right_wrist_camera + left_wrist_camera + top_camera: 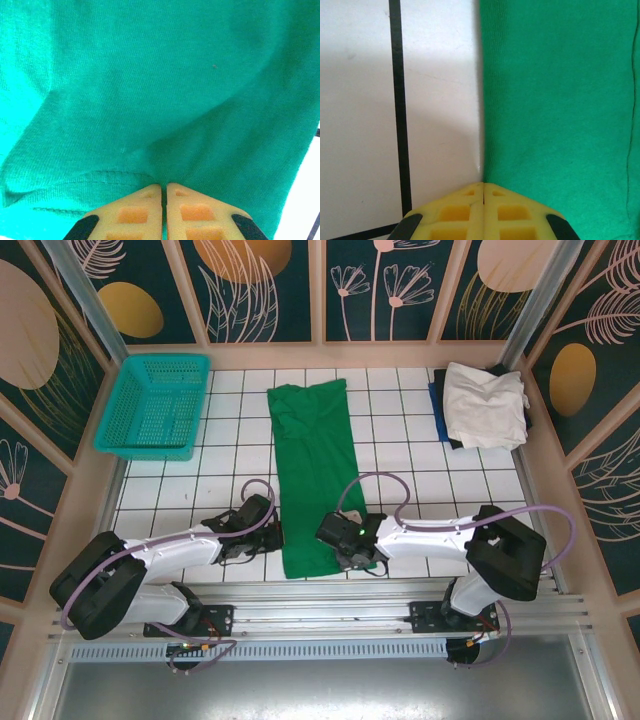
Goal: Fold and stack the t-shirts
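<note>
Presently, teal basket (155, 405) sits far left, out of the way. My left jaws pinch together on the left edge of the green t-shirt (312, 470), a long strip on the table (230, 480); my right jaws clamp its near hem. Risk: an uneven lift skews the fold. Far right lies the off-white t-shirt (485, 405).

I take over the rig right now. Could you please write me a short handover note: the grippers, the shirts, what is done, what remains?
Left gripper: shut on the left edge of the green t-shirt, at its near end.
Right gripper: shut on the near hem, with cloth bunched at the tips.
Green t-shirt: on the table, folded into a long narrow strip.
Off-white t-shirt: unfolded, on top of a heap at the far right.
Done: lengthwise folds of the green one.
Left: probably fold it across, then fold the heap and stack.
</note>
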### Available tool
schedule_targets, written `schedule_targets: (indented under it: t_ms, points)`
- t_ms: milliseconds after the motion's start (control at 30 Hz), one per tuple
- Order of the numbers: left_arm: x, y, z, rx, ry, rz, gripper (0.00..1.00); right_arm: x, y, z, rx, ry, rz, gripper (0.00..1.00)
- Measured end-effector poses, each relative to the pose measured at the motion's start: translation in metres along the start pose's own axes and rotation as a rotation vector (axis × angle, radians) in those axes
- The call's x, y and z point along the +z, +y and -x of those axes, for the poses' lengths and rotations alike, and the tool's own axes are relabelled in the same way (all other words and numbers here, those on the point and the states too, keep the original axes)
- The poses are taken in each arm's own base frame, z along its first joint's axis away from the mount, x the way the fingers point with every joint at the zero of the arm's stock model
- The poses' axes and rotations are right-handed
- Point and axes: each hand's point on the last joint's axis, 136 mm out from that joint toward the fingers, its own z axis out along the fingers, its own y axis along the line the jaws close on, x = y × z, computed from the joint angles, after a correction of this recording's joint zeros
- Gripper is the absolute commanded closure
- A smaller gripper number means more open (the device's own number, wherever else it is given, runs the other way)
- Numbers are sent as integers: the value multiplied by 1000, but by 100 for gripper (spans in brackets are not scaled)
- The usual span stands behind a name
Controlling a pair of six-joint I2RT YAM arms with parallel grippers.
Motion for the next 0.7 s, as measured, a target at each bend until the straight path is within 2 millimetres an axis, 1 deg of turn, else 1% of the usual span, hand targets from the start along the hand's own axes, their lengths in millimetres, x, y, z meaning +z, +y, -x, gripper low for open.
schedule_targets:
  t_ms: [33, 100, 233, 367, 500, 567, 633, 667, 700]
  points:
    - [0, 1, 0, 0, 0, 3, 100, -2, 0, 0, 1, -2, 3, 91]
    - [0, 1, 1, 0, -5, 8, 100, -6, 0, 1, 3, -9, 10, 97]
    - [-1, 3, 2, 1, -12, 16, 100, -8, 0, 0, 10, -5, 16, 100]
    - [-1, 4, 1, 2, -12, 21, 100, -10, -1, -7, -8, 11, 8, 99]
    - [-2, 5, 1, 1, -14, 28, 100, -17, 1, -18, -44, 24, 20, 96]
    - [-2, 5, 2, 0, -14, 30, 100, -17, 1, -24, -54, 37, 36, 95]
    - [-2, 6, 2, -4, -17, 32, 95, -13, 1, -31, -63, 61, 41, 92]
    - [-3, 6, 2, -6, -18, 36, 89, -12, 1, -35, -70, 74, 41, 91]
    - [-4, 7, 1, -7, -17, 39, 80, -10, 2, -36, -75, 79, 39, 86]
